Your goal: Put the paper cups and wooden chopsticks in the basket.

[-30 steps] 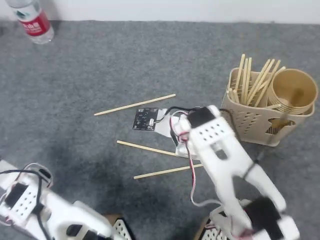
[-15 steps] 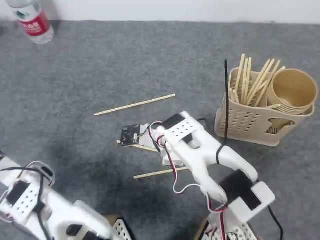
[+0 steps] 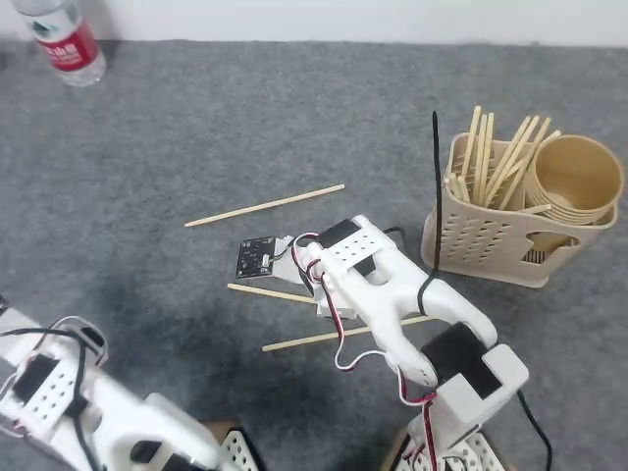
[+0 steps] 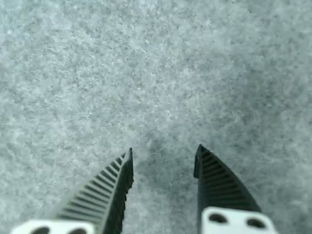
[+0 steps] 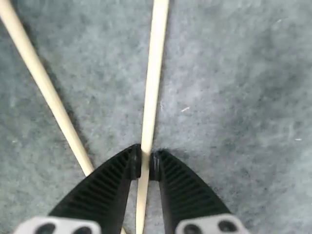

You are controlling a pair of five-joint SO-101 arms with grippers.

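A grey surface (image 3: 177, 128) is seen in the high view. At 3 o'clock a slotted basket (image 3: 481, 245) stands upright. In it a stack of paper cups (image 3: 574, 177) is nested on the side toward 3 o'clock, and a bundle of basket chopsticks (image 3: 496, 157) is leaned beside the cups, toward 9 o'clock.

Three more chopsticks are left lying on the surface near the middle. The upper chopstick (image 3: 265, 205) lies alone toward 11 o'clock from the right arm (image 3: 392, 285). The middle chopstick (image 3: 265, 291) and the lower chopstick (image 3: 304, 340) lie closer together, and both are partly covered by that arm. A thin black cable (image 3: 436, 186) is seen rising just beside the basket wall. A plastic bottle (image 3: 64, 39) is placed well apart at 11 o'clock.

In the right wrist view, the right hand (image 5: 145, 165) is closed on a gripped chopstick (image 5: 153, 83), which is pinched between the ribbed fingertips (image 5: 168, 168) and runs straight away from them over the surface. A neighbouring chopstick (image 5: 39, 83) lies at an angle just beside it, outside the grip. The middle chopstick in the high view is the pinched one.

The left arm (image 3: 59, 392) is kept low at 7 o'clock, well apart from the basket. In its wrist view, the left hand (image 4: 163, 155) is held open above bare surface, with nothing between its fingers.
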